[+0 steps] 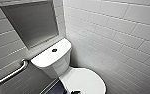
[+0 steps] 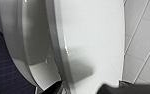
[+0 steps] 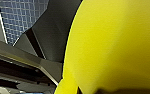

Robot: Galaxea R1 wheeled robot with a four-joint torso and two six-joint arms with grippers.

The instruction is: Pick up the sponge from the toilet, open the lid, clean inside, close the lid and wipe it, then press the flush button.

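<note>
The white toilet [image 1: 63, 67] stands in the tiled corner, its lid [image 1: 84, 81] down over the bowl. A dark round flush button [image 1: 54, 50] sits on the flat tank top. In the left wrist view the lid [image 2: 91, 42] runs close beneath my left gripper [image 2: 82, 88]. That gripper is open, its dark fingertips [image 2: 53, 87] wide apart across the lid's rim. The bright yellow sponge [image 3: 116, 47] bulks large in the right wrist view, with my right gripper shut on it.
White tiled walls close in behind and to the right of the toilet. A steel grab bar [image 1: 11, 73] runs along the left wall under a recessed niche [image 1: 31, 21]. Dark tiled floor [image 1: 54, 88] lies left of the bowl.
</note>
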